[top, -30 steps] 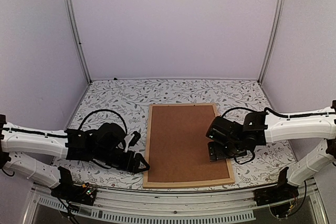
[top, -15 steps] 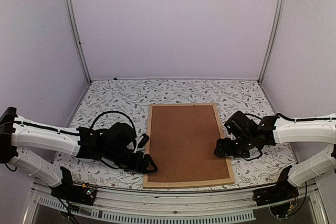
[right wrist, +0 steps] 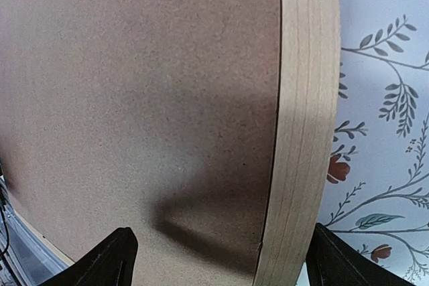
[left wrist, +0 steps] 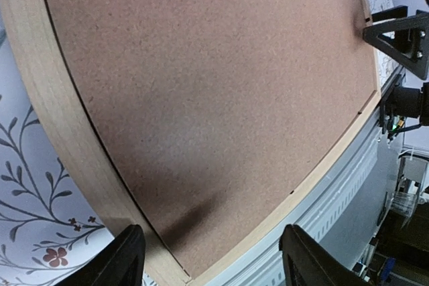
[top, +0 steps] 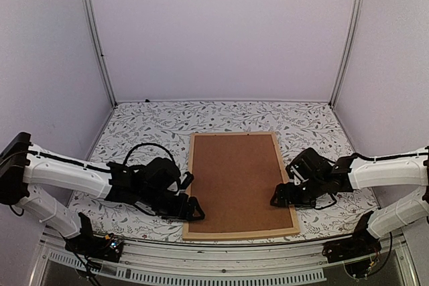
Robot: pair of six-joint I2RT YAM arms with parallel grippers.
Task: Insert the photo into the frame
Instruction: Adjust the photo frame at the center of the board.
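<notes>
The left pincer point(top: 196, 209) is open and empty over the frame's point(top: 234, 133) near left corner, and the right pincer point(top: 277, 200) is the same over its right edge.

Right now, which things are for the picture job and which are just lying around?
For the job: frame, brown backing board inside it, open left gripper, open right gripper.
Just lying around: leafy tablecloth.
No photo in view.

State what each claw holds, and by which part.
Nothing is held. The left claw stands open at the frame's near left corner, the right claw open at its right bar.
</notes>
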